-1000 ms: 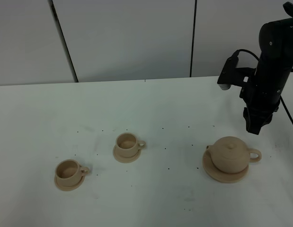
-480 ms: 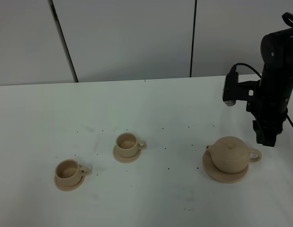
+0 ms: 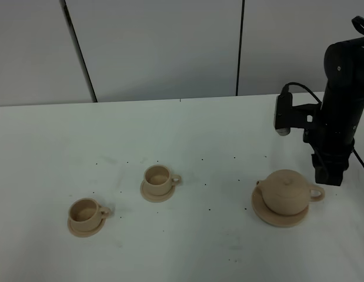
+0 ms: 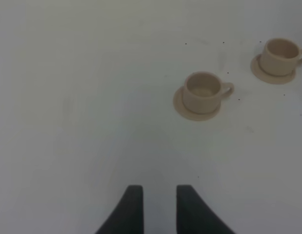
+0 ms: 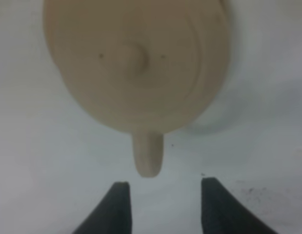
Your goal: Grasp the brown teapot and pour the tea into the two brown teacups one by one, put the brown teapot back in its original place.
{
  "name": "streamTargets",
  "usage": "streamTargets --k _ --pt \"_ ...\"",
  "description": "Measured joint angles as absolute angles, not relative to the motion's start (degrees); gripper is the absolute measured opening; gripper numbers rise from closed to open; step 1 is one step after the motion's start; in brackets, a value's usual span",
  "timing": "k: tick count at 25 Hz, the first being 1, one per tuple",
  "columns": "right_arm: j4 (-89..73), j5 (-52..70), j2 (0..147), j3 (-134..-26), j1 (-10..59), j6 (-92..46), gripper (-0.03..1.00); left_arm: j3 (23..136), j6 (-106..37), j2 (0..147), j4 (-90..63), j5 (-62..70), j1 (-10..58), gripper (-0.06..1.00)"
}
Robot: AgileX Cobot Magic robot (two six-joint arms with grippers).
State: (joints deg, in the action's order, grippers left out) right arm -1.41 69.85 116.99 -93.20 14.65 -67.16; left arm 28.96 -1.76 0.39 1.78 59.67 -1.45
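Note:
The brown teapot stands lidded on its flat tan plate at the right, with its loop handle pointing right. My right gripper hangs open just right of and above that handle. In the right wrist view the handle lies just ahead of the gap between the open fingers, below the teapot's body. Two brown teacups on saucers stand at the left, one nearer the middle and one at the front left. My left gripper hovers over bare table, narrowly open and empty, with both cups ahead of it.
The white table carries only small dark specks around the tea set. A grey panelled wall runs behind the table's far edge. The right arm's cable and camera hang above the teapot's far side.
My right gripper has moved down and to the right, from behind the teapot to beside its handle. The teapot, cups and plate have not moved.

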Motion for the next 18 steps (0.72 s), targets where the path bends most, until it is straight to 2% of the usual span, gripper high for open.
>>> streamTargets --k 7,18 --pt "-3.24 69.85 118.23 -93.14 14.65 -67.38 0.45 28.96 -1.76 0.39 1.78 59.67 -1.45 0.24" --pt "-4.01 69.65 120.66 -93.02 15.17 -67.43 0.43 28.96 -1.76 0.39 1.78 59.67 -1.45 0.24"
